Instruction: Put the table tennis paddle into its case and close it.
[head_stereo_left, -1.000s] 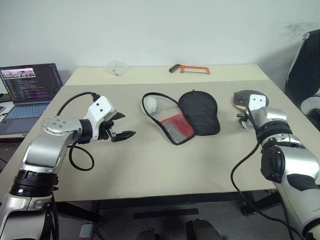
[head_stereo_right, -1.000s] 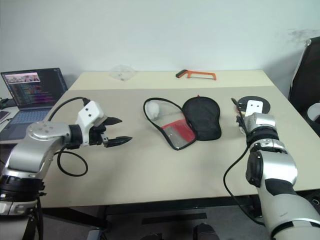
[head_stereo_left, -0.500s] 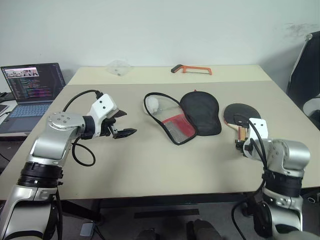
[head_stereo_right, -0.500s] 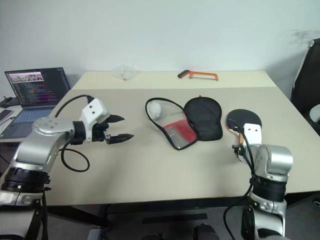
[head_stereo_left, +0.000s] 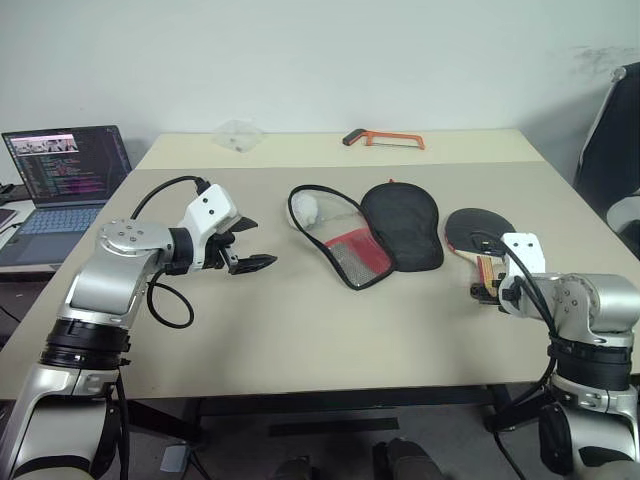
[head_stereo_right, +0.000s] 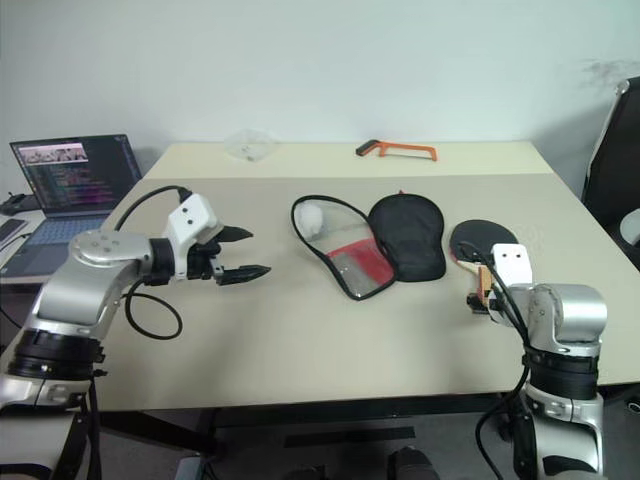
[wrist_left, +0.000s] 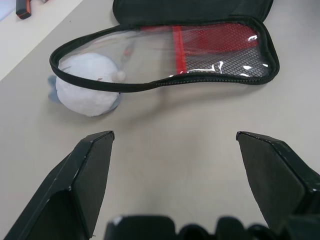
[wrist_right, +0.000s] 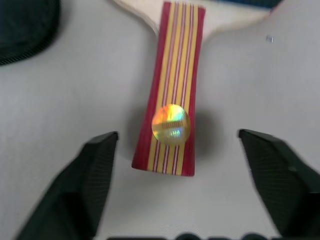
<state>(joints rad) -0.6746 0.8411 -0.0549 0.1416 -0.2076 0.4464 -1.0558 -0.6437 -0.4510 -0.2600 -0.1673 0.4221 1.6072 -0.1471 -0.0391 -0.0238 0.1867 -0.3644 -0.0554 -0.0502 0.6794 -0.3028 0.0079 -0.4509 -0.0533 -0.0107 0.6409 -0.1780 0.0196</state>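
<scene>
The table tennis paddle (head_stereo_left: 478, 228) lies flat on the table's right side, dark face up, with its striped handle (wrist_right: 172, 90) pointing at me. My right gripper (wrist_right: 177, 134) is open, and the handle's end lies between its fingers (wrist_right: 100, 170) without touching them. The case (head_stereo_left: 400, 225) lies unzipped at mid-table: a black half on the right, a clear and red mesh half (head_stereo_left: 340, 245) on the left, and a white plush toy under the clear plastic. My left gripper (head_stereo_left: 258, 245) hovers open to the left of the case (wrist_left: 200, 45) and points at the toy (wrist_left: 87, 90).
An orange hacksaw (head_stereo_left: 385, 138) and a clear plastic bag (head_stereo_left: 235, 135) lie on the far table. An open laptop (head_stereo_left: 65, 170) stands off the table's left edge, and a black chair (head_stereo_left: 610, 130) is at the right. Bare tabletop (head_stereo_left: 330, 330) stretches along the near edge.
My right arm drew back toward the near edge and the paddle came a little nearer with it. The right gripper's fingers then opened. The left arm barely moved.
</scene>
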